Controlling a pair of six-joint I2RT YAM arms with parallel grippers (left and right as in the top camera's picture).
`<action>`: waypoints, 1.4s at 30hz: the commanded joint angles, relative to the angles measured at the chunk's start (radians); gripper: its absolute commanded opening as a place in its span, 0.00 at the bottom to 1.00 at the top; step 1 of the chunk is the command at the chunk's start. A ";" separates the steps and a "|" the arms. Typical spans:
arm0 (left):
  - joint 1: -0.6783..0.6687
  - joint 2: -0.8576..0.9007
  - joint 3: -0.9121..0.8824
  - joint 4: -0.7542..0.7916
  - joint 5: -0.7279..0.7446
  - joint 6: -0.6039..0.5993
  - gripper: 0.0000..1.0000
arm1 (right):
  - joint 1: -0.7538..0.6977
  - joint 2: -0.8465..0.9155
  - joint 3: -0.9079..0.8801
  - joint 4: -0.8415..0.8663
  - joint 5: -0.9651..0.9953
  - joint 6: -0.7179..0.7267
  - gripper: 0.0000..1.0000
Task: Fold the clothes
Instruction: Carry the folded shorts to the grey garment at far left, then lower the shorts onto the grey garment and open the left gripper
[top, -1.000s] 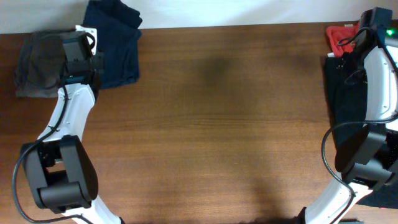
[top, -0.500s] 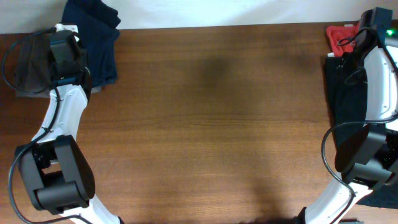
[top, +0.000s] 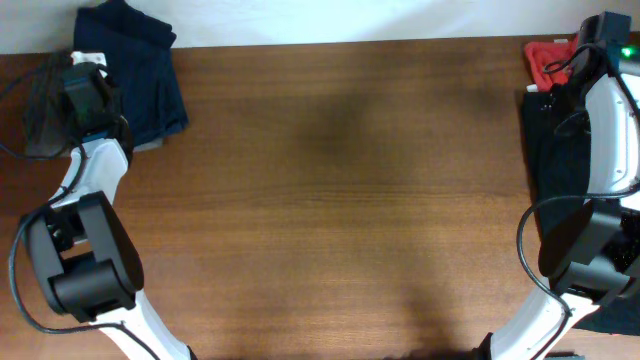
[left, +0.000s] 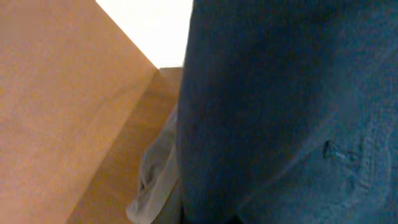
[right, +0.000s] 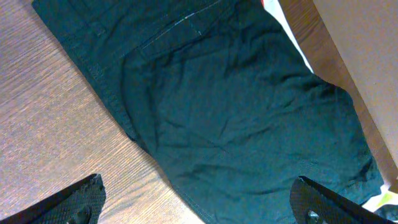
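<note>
The dark navy blue shorts (top: 150, 85) lie bunched at the table's far left corner, partly over the back edge. My left gripper (top: 85, 100) is at their left side, and its fingers are hidden under navy fabric (left: 280, 106) that fills the right half of the left wrist view. Grey shorts (top: 38, 105) lie just left of it, and a grey fold (left: 155, 180) shows under the navy cloth. My right gripper (right: 199, 208) is open and empty, hovering above a flat black garment (right: 236, 112) at the right edge (top: 548, 165). A red garment (top: 545, 55) lies behind it.
The brown wooden table (top: 340, 200) spans the view, with a white wall strip along its back edge. Both arm bases stand at the near corners. A tan surface (left: 56, 93) shows beside the left corner.
My left gripper has moved left along the back edge, and the navy shorts have moved left with it, toward the grey shorts. The right arm has not moved.
</note>
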 joint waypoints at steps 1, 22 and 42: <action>0.025 0.018 0.034 0.080 0.000 0.036 0.01 | -0.003 -0.006 0.017 0.000 0.016 0.009 0.98; 0.052 0.135 0.034 0.113 -0.104 0.063 0.74 | -0.003 -0.006 0.017 0.000 0.016 0.009 0.98; 0.229 -0.010 0.034 -0.438 0.352 -0.211 0.81 | -0.003 -0.006 0.017 0.000 0.016 0.009 0.98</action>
